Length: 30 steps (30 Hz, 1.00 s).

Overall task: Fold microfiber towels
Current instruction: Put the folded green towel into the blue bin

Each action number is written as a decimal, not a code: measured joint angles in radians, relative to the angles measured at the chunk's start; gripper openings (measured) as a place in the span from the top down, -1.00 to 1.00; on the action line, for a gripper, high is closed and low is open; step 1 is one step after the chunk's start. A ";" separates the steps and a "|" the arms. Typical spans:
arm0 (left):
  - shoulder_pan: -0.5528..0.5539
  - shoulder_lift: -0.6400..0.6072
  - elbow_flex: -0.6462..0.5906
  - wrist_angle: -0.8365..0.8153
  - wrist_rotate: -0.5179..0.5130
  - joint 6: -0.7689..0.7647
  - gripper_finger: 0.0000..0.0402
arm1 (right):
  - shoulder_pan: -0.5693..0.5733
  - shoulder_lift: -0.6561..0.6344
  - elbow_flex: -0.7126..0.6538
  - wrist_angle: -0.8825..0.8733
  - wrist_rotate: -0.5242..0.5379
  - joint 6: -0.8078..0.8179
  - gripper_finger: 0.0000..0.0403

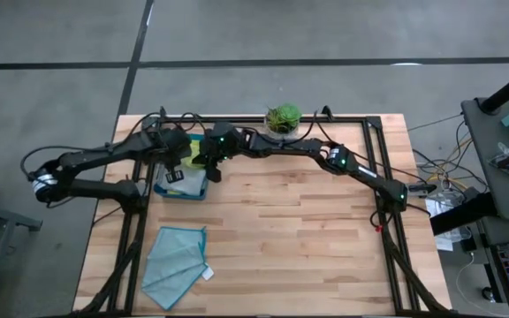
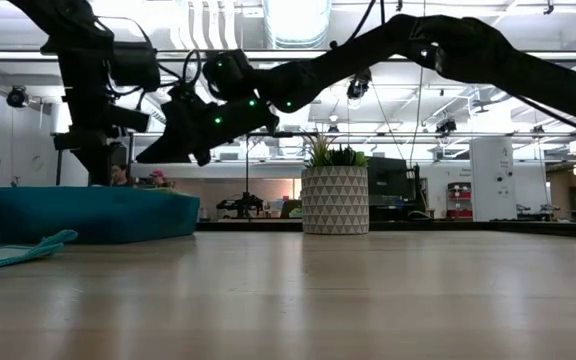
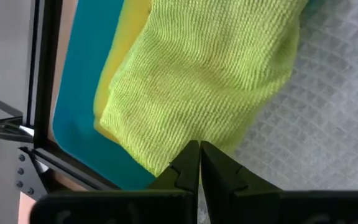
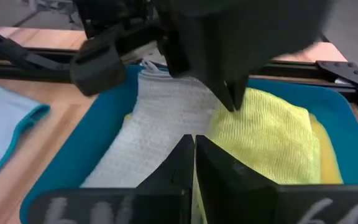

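So we are hovering both grippers over the dark teal tray, where the folded stack is sitting. The left gripper is hanging with its fingers pressed together, clamped on nothing, tips just above the edge of the lime green towel. That towel is lying on a yellow towel, with the pale grey towel just beside the fingers. The right gripper is also closed and empty, its fingers pointing mostly sideways above the line between the grey towel and the lime green one, apart from both.

We judge the tray is serving as the drop spot for finished towels, so they are stacked flat and side by side to stay neat. The light teal towel is lying alone on the wooden table, well apart from both sets of fingers, looking only loosely folded with its white tag at one corner. Probably that one is the next job. The potted plant is standing clear of the work.
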<state>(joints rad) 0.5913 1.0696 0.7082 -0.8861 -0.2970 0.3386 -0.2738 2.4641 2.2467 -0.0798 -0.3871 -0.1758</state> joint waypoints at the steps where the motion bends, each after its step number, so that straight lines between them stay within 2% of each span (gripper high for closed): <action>1: 0.002 0.008 0.000 0.008 0.000 0.000 1.00 | 0.002 0.003 0.000 0.008 0.010 0.000 0.96; 4: 0.005 0.035 0.000 0.017 0.000 0.000 1.00 | 0.003 0.016 0.000 0.014 0.051 -0.004 0.96; 10: 0.005 0.082 0.000 0.018 0.000 -0.002 1.00 | 0.000 0.056 0.000 -0.006 0.062 -0.001 0.96; 18: 0.011 0.102 -0.001 0.018 -0.003 -0.002 1.00 | -0.013 0.035 0.000 -0.133 0.104 -0.043 0.96; 27: 0.031 0.099 -0.001 0.014 -0.062 -0.002 1.00 | -0.025 0.026 0.002 -0.200 0.104 -0.046 0.96; 30: 0.031 0.091 0.016 -0.006 -0.110 0.016 1.00 | -0.027 0.026 0.002 -0.206 0.102 -0.044 0.96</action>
<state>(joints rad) 0.6224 1.1608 0.7238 -0.8916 -0.4073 0.3550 -0.3012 2.4901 2.2486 -0.2862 -0.2855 -0.2199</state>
